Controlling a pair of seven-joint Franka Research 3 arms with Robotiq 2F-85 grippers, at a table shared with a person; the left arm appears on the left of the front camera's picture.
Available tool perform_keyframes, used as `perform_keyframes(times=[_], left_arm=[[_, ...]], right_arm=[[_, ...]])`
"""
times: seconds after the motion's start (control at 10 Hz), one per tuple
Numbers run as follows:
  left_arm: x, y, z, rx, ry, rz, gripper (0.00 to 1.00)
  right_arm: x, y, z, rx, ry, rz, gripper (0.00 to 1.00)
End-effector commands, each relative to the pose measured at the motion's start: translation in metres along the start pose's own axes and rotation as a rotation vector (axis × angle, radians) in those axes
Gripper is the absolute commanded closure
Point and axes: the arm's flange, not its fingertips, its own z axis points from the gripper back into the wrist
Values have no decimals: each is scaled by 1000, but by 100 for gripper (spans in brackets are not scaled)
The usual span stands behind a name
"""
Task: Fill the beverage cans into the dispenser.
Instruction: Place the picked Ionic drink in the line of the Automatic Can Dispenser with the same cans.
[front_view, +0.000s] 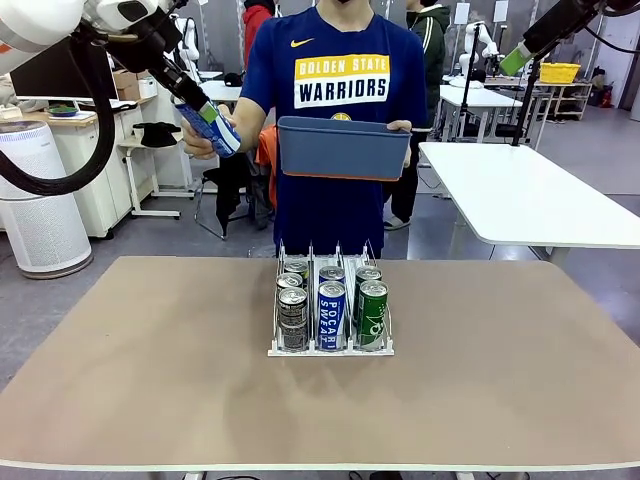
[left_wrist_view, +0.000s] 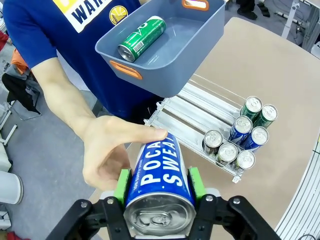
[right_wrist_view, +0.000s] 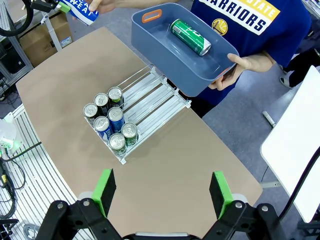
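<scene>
Front view: left gripper clamped on a blue can, high beyond the tabletop's far edge.
A person's hand touches that can. A tub with one green can is held above the far edge. The rack sits mid-table toward that edge, with seven cans at its near end and its far lanes bare. The right gripper is raised, jaws apart, empty.

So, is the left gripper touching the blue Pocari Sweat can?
Touching. In the left wrist view, the left gripper has its green pads pressed against both sides of the blue Pocari Sweat can.
</scene>
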Motion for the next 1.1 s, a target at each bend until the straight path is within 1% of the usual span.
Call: perform_keyframes(times=[0.0,1.0], left_arm=[[-2,1,1,-3,-4,-3,100],[-2,1,1,-3,-4,-3,100]], right_arm=[[0,0,0,0,0,0,0],[0,0,0,0,0,0,0]])
